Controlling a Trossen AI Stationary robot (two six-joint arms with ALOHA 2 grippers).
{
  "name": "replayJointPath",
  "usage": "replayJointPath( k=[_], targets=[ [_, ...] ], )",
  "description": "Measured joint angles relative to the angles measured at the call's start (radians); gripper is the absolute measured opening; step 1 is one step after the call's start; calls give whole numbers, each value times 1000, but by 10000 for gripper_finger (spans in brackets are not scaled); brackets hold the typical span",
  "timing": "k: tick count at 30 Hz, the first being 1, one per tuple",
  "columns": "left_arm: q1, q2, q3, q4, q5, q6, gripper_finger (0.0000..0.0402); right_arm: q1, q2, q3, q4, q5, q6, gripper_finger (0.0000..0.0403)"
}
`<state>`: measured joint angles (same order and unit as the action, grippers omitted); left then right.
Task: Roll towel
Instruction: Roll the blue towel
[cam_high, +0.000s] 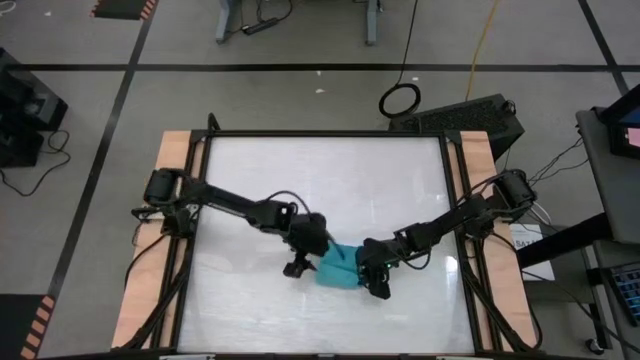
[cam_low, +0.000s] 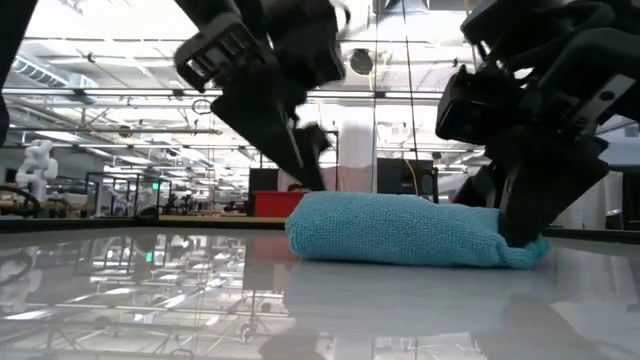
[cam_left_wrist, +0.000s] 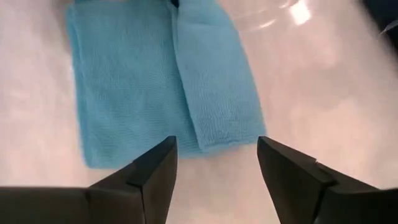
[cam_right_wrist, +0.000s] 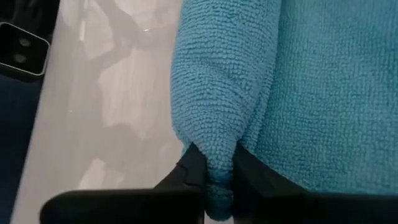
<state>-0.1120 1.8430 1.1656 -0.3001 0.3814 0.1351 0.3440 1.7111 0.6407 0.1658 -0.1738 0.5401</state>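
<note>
The towel (cam_high: 338, 268) lay on the counter (cam_high: 320, 170) a little right of centre and toward its near edge, well clear of every corner. It was partly rolled: the left wrist view showed a thicker folded band lying along one side of a flatter layer, and from the low view it read as a plump, low bundle resting flat on the glossy surface.

The right gripper (cam_right_wrist: 210, 180) was down at the towel's right end, its jaws closed narrow on a pinch of the turquoise cloth, which bunched into a small ridge between them (the right wrist view showed this plainly). That hold probably served to anchor the end of the fabric, or to carry it over for the next turn.

The left gripper (cam_left_wrist: 216, 158) stood at the towel's left side, just above the counter, its jaws partly open and holding nothing; the cloth's edge lay just beyond the fingertips (cam_left_wrist: 163, 163) without touching them. In that stance it looked ready either to take a fresh grip or to stay out of the way while the other arm worked.

By my reckoning the roll was under way but unfinished, since a flat layer still showed beside the band. One risk: a pinch that small could slip and let the bundle slacken.
</note>
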Motion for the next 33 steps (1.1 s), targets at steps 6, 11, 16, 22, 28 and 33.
replayJointPath(
  k=[6,11,16,22,28,33],
  targets=[
    [-127,-22,0,-19,-289,165,217,-48,2,-3,13,-99,19,25],
    [-197,-5,-1,51,-436,187,214,-70,2,-3,28,-129,26,26],
    [-224,35,1,116,-437,188,214,-88,3,-4,40,-154,28,26],
    [-231,89,0,120,-396,160,214,-95,3,-4,42,-157,31,27],
    [-230,120,0,142,-427,131,214,-95,3,-4,44,-154,36,27],
    [-225,151,0,186,-416,62,212,-95,2,-4,45,-151,48,27]
  ],
)
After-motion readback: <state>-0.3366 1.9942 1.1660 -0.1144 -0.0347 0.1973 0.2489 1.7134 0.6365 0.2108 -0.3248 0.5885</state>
